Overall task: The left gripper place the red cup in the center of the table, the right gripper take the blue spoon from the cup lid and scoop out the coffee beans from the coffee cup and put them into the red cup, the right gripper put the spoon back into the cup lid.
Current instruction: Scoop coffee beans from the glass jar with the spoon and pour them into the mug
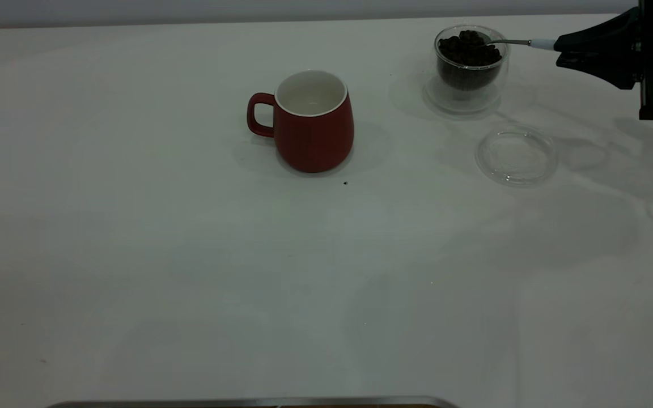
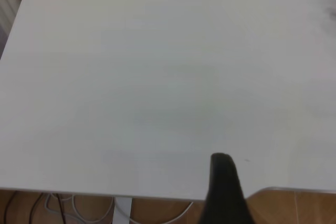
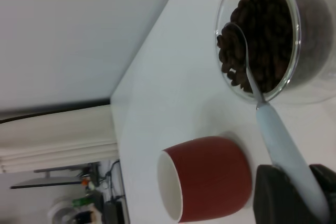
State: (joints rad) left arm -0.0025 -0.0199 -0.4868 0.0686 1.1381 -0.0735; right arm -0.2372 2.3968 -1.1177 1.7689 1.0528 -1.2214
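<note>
The table (image 1: 134, 272) bears three items: the red cup (image 1: 315, 127) stands upright near the centre with its handle pointing towards the left arm's side and its white inside empty, so the first step reads as done. The right gripper (image 1: 562, 50) enters from the right edge of the exterior view, clenched on the pale handle of the spoon (image 1: 522, 42), and holds it roughly level over the far right corner. The coffee cup (image 1: 470, 62) sits well apart from the red cup, towards the far right, heaped with beans (image 1: 468, 50). The lid (image 1: 516, 154) lies bare just in front of the coffee cup (the spoon is already off it).

In the right wrist view the spoon's metal bowl (image 3: 236, 38) lies on the heap inside the glass rim, apparently already carrying beans. The step in hand is therefore judged to be the scoop itself. The next move calls for lifting the bowl level clear of the rim, carrying it across to the red cup and tipping it there.

The left gripper (image 2: 223, 182) shows only one dark finger over bare table near the edge; it is open.
</note>
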